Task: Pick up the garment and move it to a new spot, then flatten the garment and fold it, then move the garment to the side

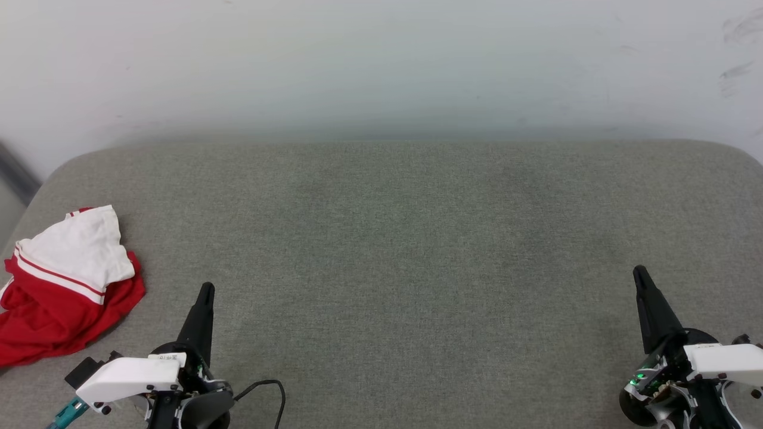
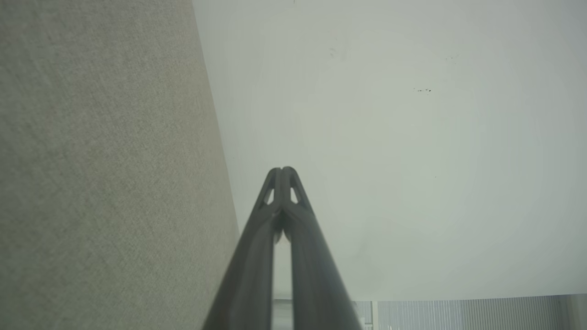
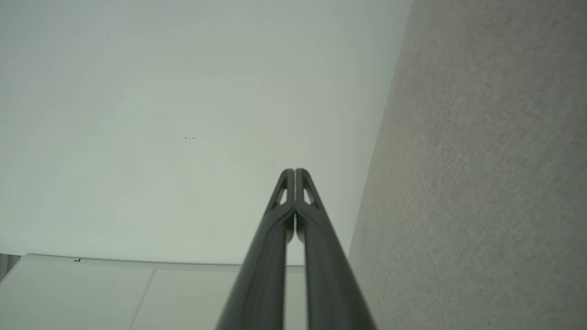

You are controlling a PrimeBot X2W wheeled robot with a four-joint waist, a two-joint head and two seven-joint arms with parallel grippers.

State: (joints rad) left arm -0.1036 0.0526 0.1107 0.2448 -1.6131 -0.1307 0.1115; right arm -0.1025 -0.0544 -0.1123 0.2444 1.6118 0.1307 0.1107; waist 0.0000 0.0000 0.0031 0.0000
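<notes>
Both grippers pinched together, empty, parked at rest. Shirt [image 1: 62, 286] lies crumpled just outboard of left gripper [image 1: 205, 290], well apart from right gripper [image 1: 640, 273], so left arm likely grabs.

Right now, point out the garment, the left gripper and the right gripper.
garment [image 1: 65, 299]: head view, red fabric below the striped trim.
left gripper [image 1: 206, 288]: head view, shut fingertips.
right gripper [image 1: 639, 272]: head view, shut fingertips.

Bright even light, barely any shadows, wall [image 1: 381, 65] hazy at its foot, wrist views perhaps slightly soft
</notes>
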